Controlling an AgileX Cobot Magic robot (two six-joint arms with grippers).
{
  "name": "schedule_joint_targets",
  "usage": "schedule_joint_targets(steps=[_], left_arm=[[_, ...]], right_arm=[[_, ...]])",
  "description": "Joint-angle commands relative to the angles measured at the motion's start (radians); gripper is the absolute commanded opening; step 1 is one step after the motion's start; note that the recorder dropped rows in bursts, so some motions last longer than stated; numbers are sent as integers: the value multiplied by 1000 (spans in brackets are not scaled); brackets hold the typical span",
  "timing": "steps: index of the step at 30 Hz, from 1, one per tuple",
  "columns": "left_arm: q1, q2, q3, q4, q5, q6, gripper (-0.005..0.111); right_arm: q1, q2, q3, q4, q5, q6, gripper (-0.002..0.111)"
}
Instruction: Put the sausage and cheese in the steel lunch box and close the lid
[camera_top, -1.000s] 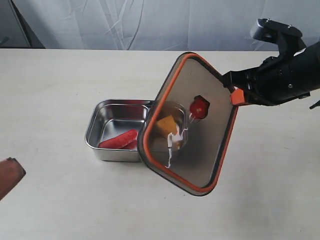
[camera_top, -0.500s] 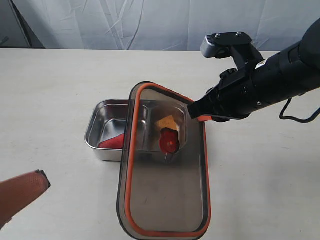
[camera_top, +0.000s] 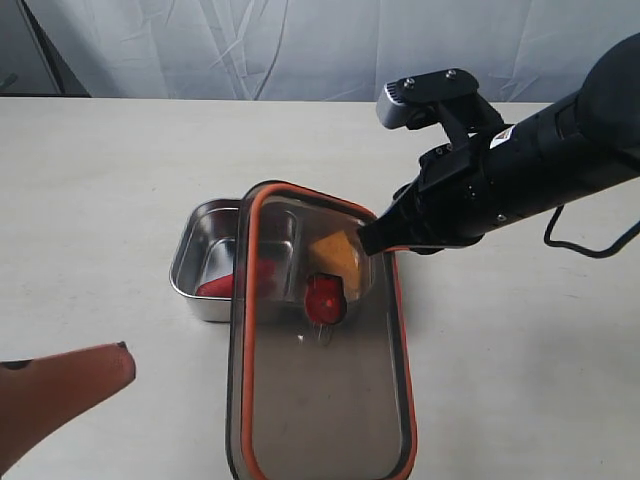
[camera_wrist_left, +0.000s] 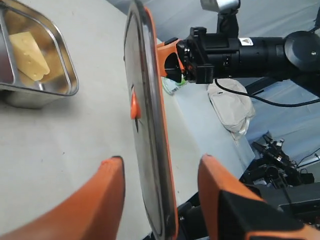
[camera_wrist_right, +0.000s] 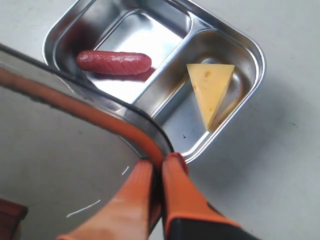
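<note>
The steel lunch box (camera_top: 192, 245) sits on the table with the red sausage (camera_wrist_right: 114, 62) in one compartment and the yellow cheese (camera_wrist_right: 210, 87) wedge in the other. My right gripper (camera_top: 375, 242) is shut on the rim of the dark lid (camera_top: 320, 400), which hangs tilted, its far end over the box's cheese side. The lid's orange valve tab (camera_top: 325, 298) faces away from the exterior camera. My left gripper (camera_wrist_left: 161, 160) is open. In its wrist view the lid (camera_wrist_left: 147, 115) shows edge-on in line with the gap. Its one visible finger (camera_top: 70, 392) is left of the lid, apart from it.
The pale table (camera_top: 110, 160) stretches around the box. A white cloth backdrop (camera_top: 300, 45) hangs behind the table. Beyond the table's edge the left wrist view shows a white bag (camera_wrist_left: 230, 105) and dark equipment (camera_wrist_left: 275, 160).
The right arm has swung the lid leftward and down over the box, turning its long side toward the camera. The left finger has come further in from the lower left toward the lid.
</note>
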Motion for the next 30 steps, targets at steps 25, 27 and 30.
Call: schedule_joint_targets(steps=[25,27,30], left_arm=[[-7,306,-100,-94,72,271,45],[-7,324,-117,-87,72,283,45],[-8,355,-139,-59,78,285,45]], right_arm=[[3,-10,-1,0,-16,-3,-1],[3,-10,-1,0,-16,-3,-1],[3,-10,-17,0,-4,-3,-1]])
